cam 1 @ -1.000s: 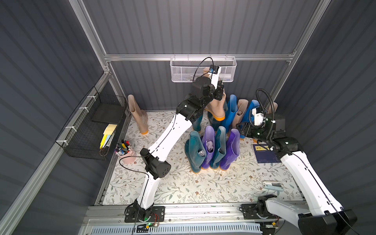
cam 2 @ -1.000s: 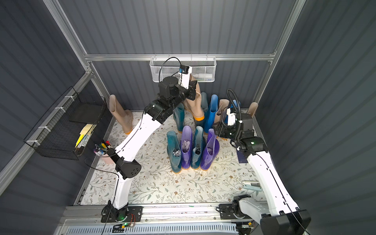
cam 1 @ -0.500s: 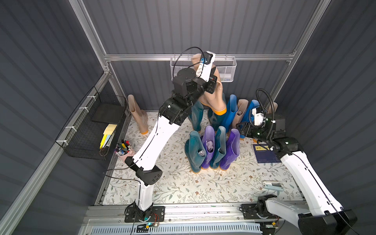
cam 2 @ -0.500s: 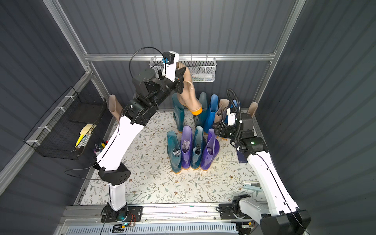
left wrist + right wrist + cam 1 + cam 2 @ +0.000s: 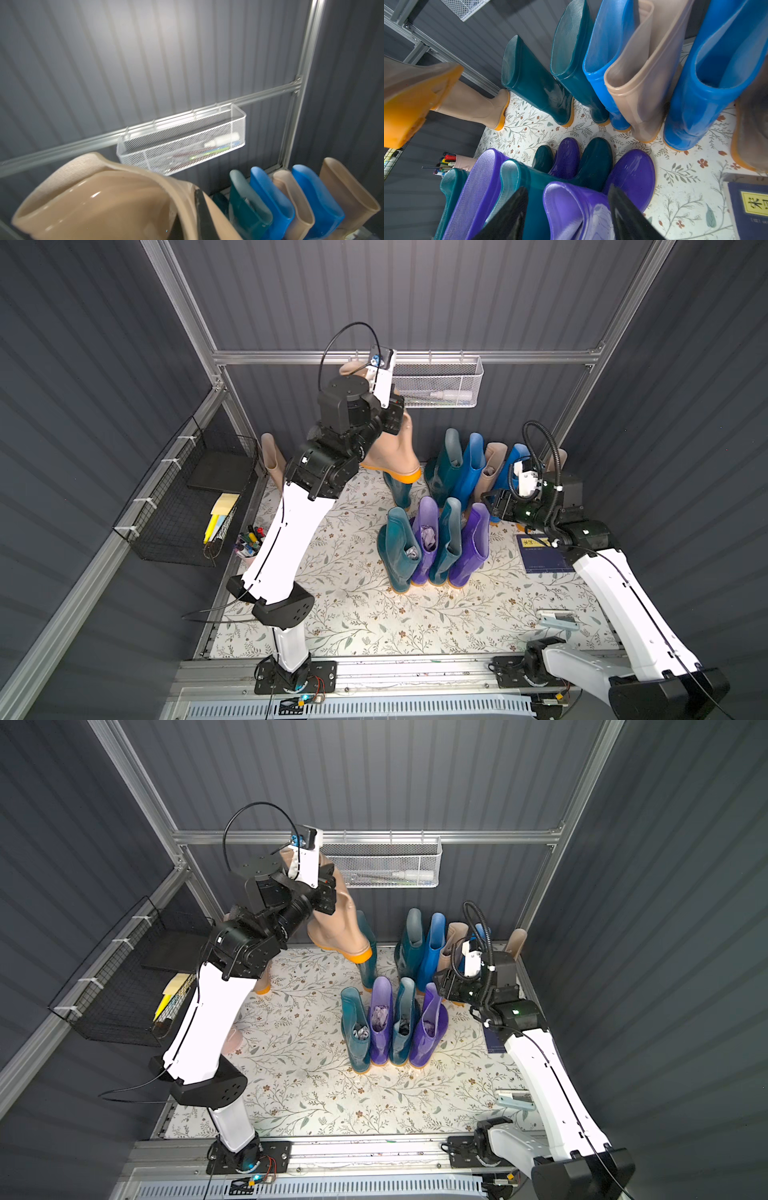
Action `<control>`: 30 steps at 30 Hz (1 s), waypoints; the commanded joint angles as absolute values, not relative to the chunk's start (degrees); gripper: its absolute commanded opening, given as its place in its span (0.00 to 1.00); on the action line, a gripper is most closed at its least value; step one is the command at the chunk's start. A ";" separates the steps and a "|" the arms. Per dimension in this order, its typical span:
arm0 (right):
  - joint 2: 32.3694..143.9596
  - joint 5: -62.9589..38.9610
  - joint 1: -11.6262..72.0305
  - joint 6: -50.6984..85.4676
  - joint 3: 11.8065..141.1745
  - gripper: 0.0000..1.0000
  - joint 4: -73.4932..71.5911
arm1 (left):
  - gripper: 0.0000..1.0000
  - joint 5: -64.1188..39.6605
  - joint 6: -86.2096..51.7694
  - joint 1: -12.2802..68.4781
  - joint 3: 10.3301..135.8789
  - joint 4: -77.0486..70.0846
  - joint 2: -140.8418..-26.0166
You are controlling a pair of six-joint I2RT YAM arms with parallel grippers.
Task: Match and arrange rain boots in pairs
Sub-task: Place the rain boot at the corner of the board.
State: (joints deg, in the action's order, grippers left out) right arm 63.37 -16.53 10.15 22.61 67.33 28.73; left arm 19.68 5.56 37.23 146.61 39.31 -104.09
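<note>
My left gripper is shut on the shaft rim of a beige rain boot, held high and tilted near the back wall, orange sole down; one dark finger presses its rim. Another beige boot stands by the left wall. Against the back wall stand teal, blue, beige, blue and beige boots, with one teal boot under the lifted one. In front, teal, purple, teal and purple stand in a row. My right gripper hangs open over the right purple boot.
A black wire basket juts from the left wall, and a white mesh basket hangs on the back rail beside the lifted boot. A cup of markers stands at the left, a dark blue book at the right, a small white object front right.
My left arm has swung up and to the left, carrying the beige boot away from the back row and higher. The right arm has stayed where it was.
</note>
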 commanded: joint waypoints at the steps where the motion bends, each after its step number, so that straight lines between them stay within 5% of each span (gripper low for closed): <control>1: 62.89 -17.49 10.19 23.38 66.36 0.65 29.17 | 0.00 19.53 0.89 32.78 147.24 42.86 -101.14; 12: 62.05 -17.42 10.20 23.44 64.70 0.65 29.44 | 0.00 5.77 -5.07 18.06 143.39 53.49 -103.63; 30: 62.84 -17.49 10.20 22.31 63.90 0.65 29.05 | 0.00 1.82 -3.65 8.09 134.67 52.39 -109.19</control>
